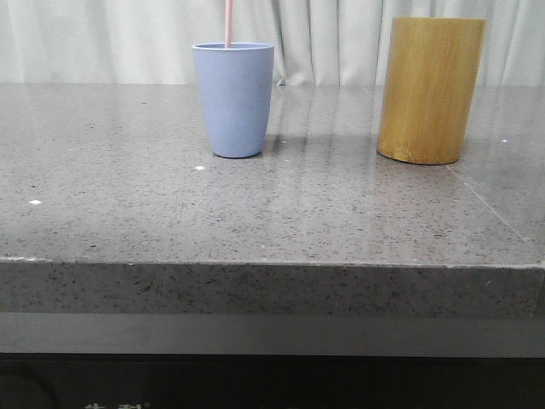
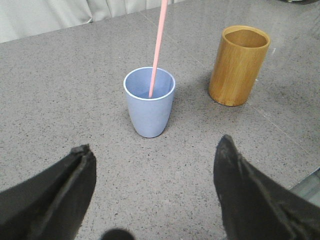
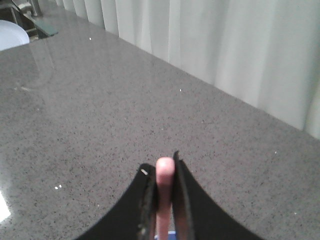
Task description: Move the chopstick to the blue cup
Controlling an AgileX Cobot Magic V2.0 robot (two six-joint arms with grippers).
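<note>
Pinching the slim pink chopstick [image 3: 164,175], the right claw [image 3: 164,200] stands it in the matte blue cup [image 1: 233,98]; left claw [image 2: 152,165] gapes empty.

No readable text anywhere (only cut-off white marks on the dark front panel [image 1: 115,406]).

chopstick [image 1: 228,23] top cut off by the front view's upper edge, lower end hidden inside blue cup [image 1: 233,99]

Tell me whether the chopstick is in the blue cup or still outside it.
In: the chopstick's lower end sits inside the blue cup, leaning, while the right gripper is shut on its top end.
</note>
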